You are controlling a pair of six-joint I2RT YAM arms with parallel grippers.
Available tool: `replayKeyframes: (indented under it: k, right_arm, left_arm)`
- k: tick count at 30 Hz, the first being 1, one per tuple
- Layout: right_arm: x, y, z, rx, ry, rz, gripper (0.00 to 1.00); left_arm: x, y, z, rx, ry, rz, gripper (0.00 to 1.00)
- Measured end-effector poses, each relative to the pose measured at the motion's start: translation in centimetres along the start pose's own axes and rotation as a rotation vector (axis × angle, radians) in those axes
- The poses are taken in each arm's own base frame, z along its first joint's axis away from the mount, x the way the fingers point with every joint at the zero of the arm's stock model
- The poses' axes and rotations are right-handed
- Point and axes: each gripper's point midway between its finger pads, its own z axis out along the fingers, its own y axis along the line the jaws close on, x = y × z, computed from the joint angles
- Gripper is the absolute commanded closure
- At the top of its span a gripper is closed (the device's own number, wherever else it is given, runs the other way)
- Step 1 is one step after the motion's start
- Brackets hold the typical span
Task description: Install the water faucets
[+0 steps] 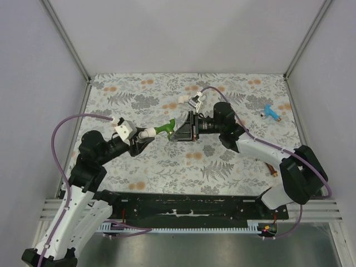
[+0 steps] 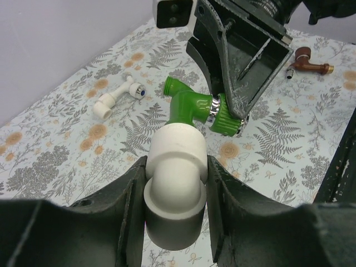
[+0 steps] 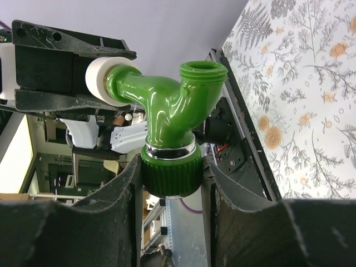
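The bright green faucet (image 1: pixel 165 129) hangs above the table between both grippers, its threaded end seated in a short white elbow fitting (image 1: pixel 147 134). My left gripper (image 2: pixel 176 208) is shut on the white elbow fitting (image 2: pixel 175 178); the green faucet (image 2: pixel 186 105) sticks out beyond it. My right gripper (image 3: pixel 171 178) is shut on the ribbed knob of the green faucet (image 3: pixel 167 119). The right gripper shows in the top view (image 1: pixel 179 130), the left gripper beside it (image 1: pixel 139 142). A blue faucet (image 1: pixel 271 113) lies at the far right. A reddish-brown faucet (image 2: pixel 307 61) lies on the table.
A second white fitting with a blue end (image 2: pixel 117 97) lies on the floral table cover (image 1: pixel 167 167), also seen in the top view (image 1: pixel 181 100). Grey walls and aluminium posts (image 1: pixel 67 39) enclose the table. Purple cables loop off both arms.
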Motion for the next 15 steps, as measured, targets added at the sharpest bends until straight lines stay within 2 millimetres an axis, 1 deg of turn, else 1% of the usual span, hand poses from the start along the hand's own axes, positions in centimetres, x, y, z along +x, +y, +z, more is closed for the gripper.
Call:
replayKeyframes:
  k: [3, 7, 10, 13, 15]
  right_arm:
    - [0.1, 0.1, -0.1, 0.036, 0.027, 0.037, 0.56]
    - [0.2, 0.5, -0.5, 0.062, 0.057, 0.065, 0.53]
    - [0.1, 0.5, -0.9, 0.071, 0.065, 0.082, 0.48]
    - [0.0, 0.5, -1.2, 0.066, 0.072, 0.098, 0.39]
    - [-0.7, 0.5, -1.6, 0.067, 0.056, 0.105, 0.36]
  left_arm:
    - [0.3, -0.1, 0.0, 0.011, 0.025, 0.021, 0.98]
    - [0.5, -0.5, -0.1, 0.031, 0.047, 0.048, 0.98]
    - [0.7, -0.8, -0.1, 0.041, 0.063, 0.056, 0.98]
    - [1.3, -0.9, -0.1, 0.048, 0.084, 0.057, 0.98]
    - [2.0, -1.3, -0.2, 0.062, 0.109, 0.045, 0.98]
